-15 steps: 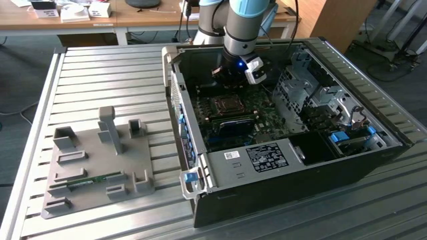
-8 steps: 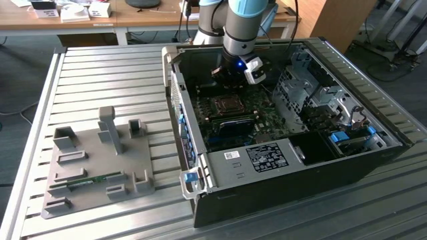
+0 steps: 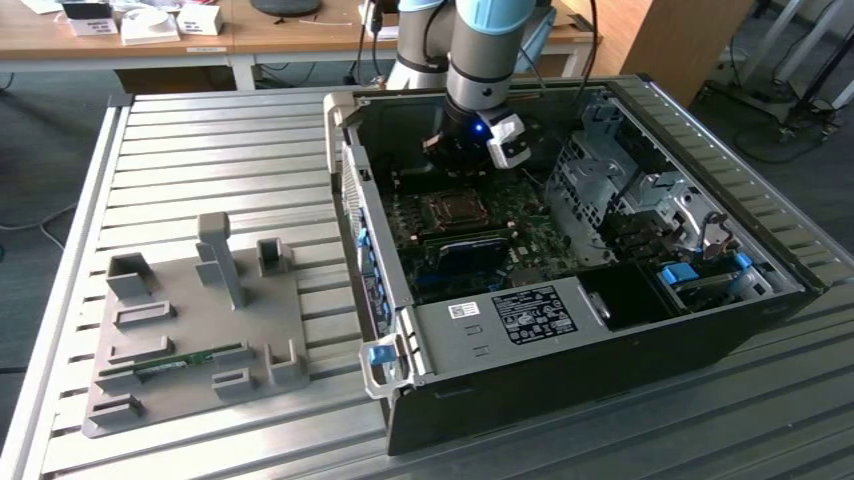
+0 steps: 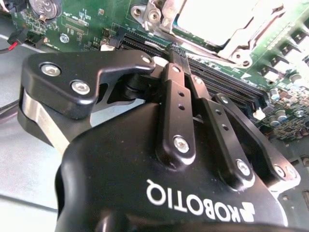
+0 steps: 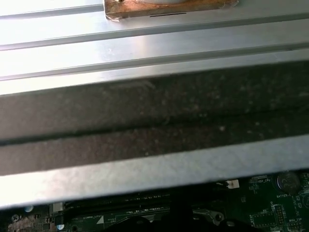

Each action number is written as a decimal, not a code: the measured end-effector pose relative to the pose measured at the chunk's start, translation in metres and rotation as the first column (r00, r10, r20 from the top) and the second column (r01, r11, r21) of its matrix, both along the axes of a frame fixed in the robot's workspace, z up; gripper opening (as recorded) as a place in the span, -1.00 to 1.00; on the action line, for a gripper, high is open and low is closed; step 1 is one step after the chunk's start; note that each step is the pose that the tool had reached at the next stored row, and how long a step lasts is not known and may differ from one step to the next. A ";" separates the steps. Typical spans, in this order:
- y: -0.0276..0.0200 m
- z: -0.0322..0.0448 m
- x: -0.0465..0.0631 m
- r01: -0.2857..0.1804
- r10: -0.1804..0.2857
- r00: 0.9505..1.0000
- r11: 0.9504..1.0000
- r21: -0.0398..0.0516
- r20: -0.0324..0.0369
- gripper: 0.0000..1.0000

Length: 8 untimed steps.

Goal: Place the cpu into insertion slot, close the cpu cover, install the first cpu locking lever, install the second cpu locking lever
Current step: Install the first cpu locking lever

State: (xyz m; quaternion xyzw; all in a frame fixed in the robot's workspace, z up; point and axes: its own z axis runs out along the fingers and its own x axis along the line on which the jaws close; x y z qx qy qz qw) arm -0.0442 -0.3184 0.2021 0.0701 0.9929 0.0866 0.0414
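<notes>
Black metal fingers point(image 4: 176, 104) of the gripper point(image 4: 179, 65) are seen pressed together in the second wrist view, tips meeting with nothing between them, just above the long black memory slots point(image 4: 227, 87). Just beyond these slots, the silver cpu cover point(image 4: 241, 36) is seen lying over the insertion slot point(image 4: 166, 12), its frame running roughly square with the memory slots; a pale face, likely the cpu point(image 4: 212, 17), is visible through the cut-out centre. Whether the locking levers are latched cannot be told.

In the exterior view the gripper point(image 3: 461, 165) is held low inside the open computer case point(image 3: 561, 380), over the green motherboard point(image 3: 527, 245), and the insertion slot point(image 3: 454, 212) lies just in front of it, towards the camera. The case is laid on its side on a ribbed metal table point(image 3: 214, 160). Well apart, on the exterior view's left, a grey fixture tray point(image 3: 200, 340) is set on the table, a green memory stick point(image 3: 174, 362) lying flat in it, lengthwise across the tray.

In the first wrist view the case wall point(image 5: 154, 130) and the table's ribs are seen close up.
</notes>
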 end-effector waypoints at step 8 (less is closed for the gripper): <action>0.0013 0.0013 0.000 0.015 -0.015 1.000 1.000 0.001 0.000 -0.79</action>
